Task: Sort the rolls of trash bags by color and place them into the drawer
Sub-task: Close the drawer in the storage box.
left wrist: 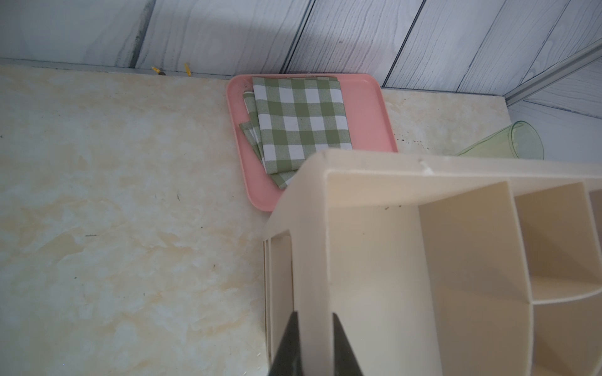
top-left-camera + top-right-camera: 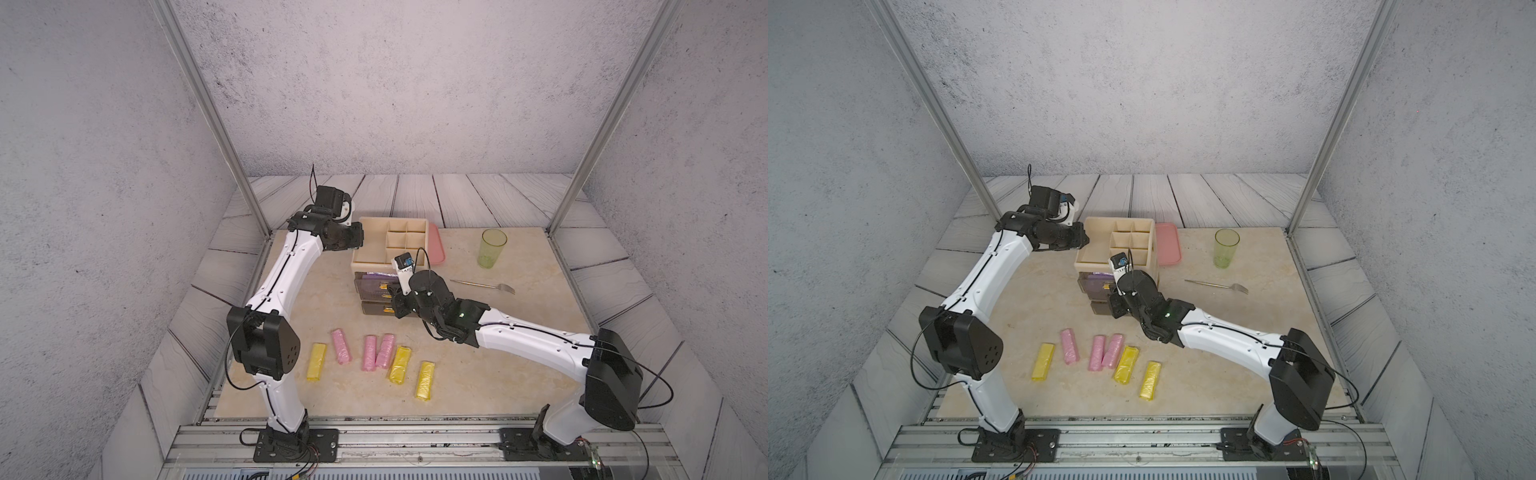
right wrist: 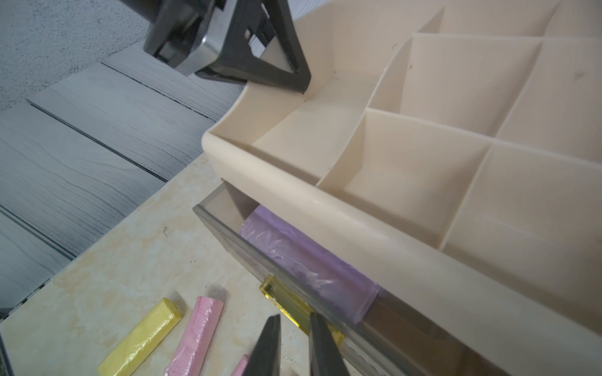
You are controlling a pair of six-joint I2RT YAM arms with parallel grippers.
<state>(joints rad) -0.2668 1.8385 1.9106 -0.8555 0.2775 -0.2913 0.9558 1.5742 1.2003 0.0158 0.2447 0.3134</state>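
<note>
- Your left arm (image 2: 286, 266) is stretched forward, left claw (image 1: 314, 314) clamped on organizer (image 1: 374, 172) wall.
- Right claw (image 3: 294, 315) angled down at drawer handle (image 3: 277, 294); grip: can't tell.
- Purple roll (image 3: 309, 260) in drawer (image 3: 234, 241); pink rolls (image 2: 341, 345), yellow rolls (image 2: 316, 360) on table (image 2: 498, 374).

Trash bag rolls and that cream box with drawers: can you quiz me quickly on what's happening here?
1. True or false: on the table, pink rolls outnumber yellow rolls.
2. Which colour of roll lies in the open drawer? A pink, B purple, C yellow.
3. What is the left gripper clamped on?
Key: 1 false, three of each. 2 B, a purple roll. 3 The wall of the cream organizer.
</note>
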